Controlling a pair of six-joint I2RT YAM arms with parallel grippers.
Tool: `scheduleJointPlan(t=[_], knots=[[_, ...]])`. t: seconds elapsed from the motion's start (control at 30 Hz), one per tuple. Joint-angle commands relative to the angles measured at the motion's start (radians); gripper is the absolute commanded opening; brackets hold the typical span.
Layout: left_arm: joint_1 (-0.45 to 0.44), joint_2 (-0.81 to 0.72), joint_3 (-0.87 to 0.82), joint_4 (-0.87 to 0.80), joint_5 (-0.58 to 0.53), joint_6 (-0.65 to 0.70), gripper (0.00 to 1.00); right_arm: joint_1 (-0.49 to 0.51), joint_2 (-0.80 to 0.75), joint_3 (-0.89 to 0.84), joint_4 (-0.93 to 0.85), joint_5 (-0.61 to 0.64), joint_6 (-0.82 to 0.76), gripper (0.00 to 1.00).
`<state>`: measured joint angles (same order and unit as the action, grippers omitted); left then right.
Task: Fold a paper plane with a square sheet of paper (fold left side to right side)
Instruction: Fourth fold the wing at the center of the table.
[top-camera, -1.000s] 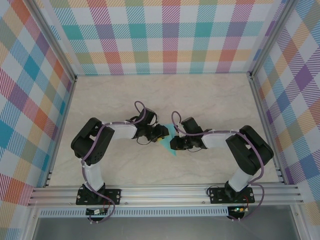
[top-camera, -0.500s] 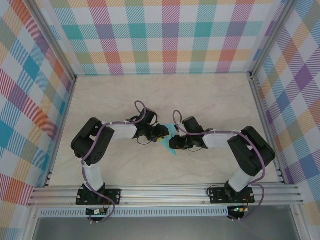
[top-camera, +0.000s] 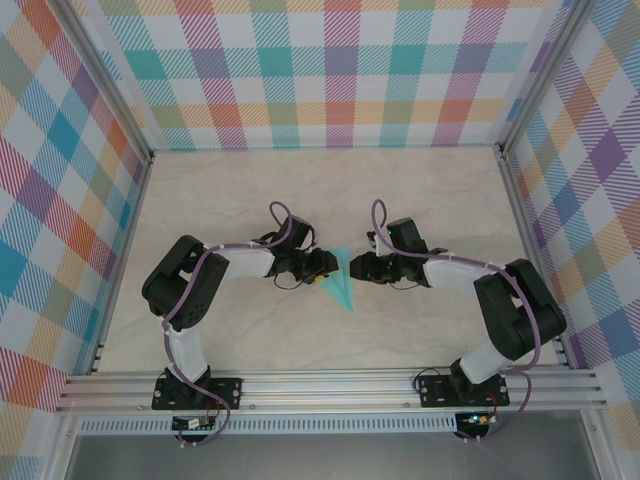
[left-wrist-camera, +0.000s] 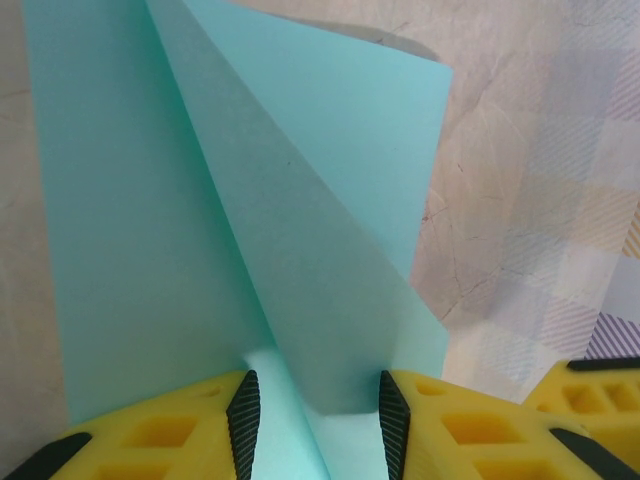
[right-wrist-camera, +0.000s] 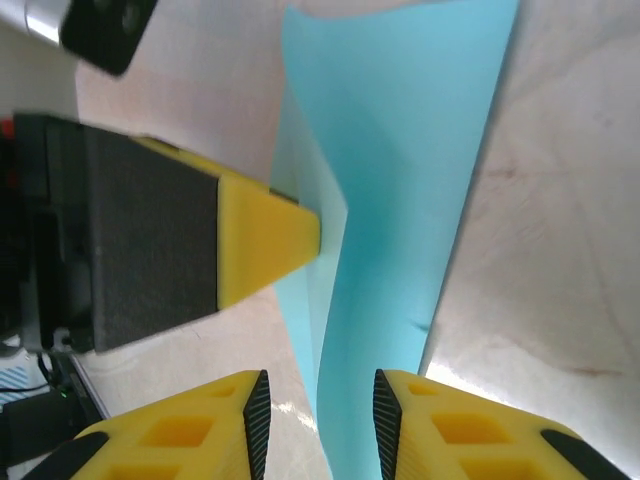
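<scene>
The small turquoise-cyan folded paper plane (top-camera: 341, 285) lies on the pale marbled tabletop (top-camera: 230, 200), between the tips of both grippers. The left gripper (left-wrist-camera: 312, 420) has its jaws partly apart astride the plane's raised centre crease; I cannot tell whether they squeeze it. The right gripper (right-wrist-camera: 315, 420) stands with jaws apart, the paper lying unpinched below and beyond their tips

The paper plane (left-wrist-camera: 300, 250) runs off the left wrist view's top edge

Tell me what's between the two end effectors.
The folded paper lies between the left end effector and the right end effector, clearest in the top view.
</scene>
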<state>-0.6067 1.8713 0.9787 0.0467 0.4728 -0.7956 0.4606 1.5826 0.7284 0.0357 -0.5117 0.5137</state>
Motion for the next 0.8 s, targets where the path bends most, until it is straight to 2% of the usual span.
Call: scheduleJointPlan(t=[0.0,0.27,0.47,0.6,0.77], knots=[[-0.010,0.006,0.004,-0.054,-0.038,0.017,0.39,-0.005,0.068,0.053,0.034,-0.097,0.019,0.35],[-0.010,0.000,0.000,-0.054,-0.038,0.018,0.39,-0.005,0.170,0.096,0.096,-0.160,0.060,0.33],[-0.010,-0.001,0.000,-0.053,-0.038,0.019,0.39,-0.007,0.207,0.106,0.095,-0.169,0.064,0.26],[-0.009,-0.005,-0.001,-0.054,-0.039,0.019,0.39,-0.007,0.226,0.108,0.090,-0.169,0.063,0.19],[-0.010,-0.009,-0.001,-0.059,-0.040,0.022,0.39,-0.007,0.220,0.112,0.060,-0.134,0.044,0.05]])
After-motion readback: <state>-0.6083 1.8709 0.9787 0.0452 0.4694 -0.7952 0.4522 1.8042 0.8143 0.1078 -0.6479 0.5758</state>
